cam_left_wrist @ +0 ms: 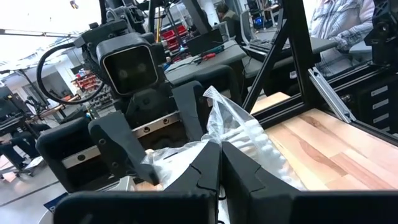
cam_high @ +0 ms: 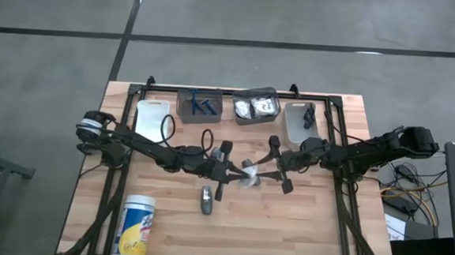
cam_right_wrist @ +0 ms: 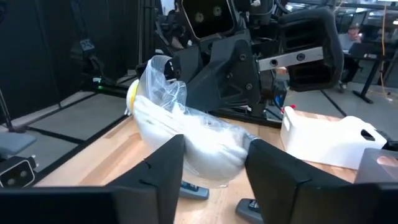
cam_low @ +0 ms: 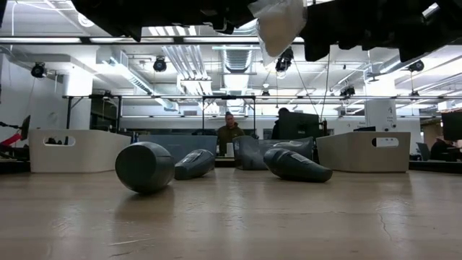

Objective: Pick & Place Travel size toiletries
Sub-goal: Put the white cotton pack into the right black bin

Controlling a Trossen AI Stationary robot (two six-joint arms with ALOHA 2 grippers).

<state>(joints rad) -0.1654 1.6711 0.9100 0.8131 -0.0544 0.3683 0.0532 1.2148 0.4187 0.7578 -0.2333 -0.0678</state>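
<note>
You have both arms meeting over the middle of the bench [cam_high: 300,235], with a white packet [cam_high: 250,175] in clear crinkled wrap held up in the air between them. The left gripper [cam_high: 236,174] is clenched on one end of that packet; in the left wrist view its two dark fingers [cam_left_wrist: 200,171] sit pressed together with the wrap bunched in the pinch. The right gripper [cam_right_wrist: 211,163] faces it from the other side, its jaws standing apart on either flank of the packet's white bulge, and you cannot tell from these views whether they actually press on it. From the low view the packet hangs well clear of the wood, just under the dark gripper bodies. Below it, on the bench, a dark grey tube [cam_high: 206,200] lies nearest the front edge, and the low view shows more dark grey tubes [cam_low: 297,165] lying on their sides behind it. Along the back edge you see a white bin [cam_high: 153,119], a grey bin [cam_high: 198,105] with thin blue sticks [cam_high: 205,106] inside, another grey bin [cam_high: 256,107] holding white packets, and a light grey bin [cam_high: 299,122]. A tall white canister [cam_high: 135,227] lies near the front left corner.
</note>
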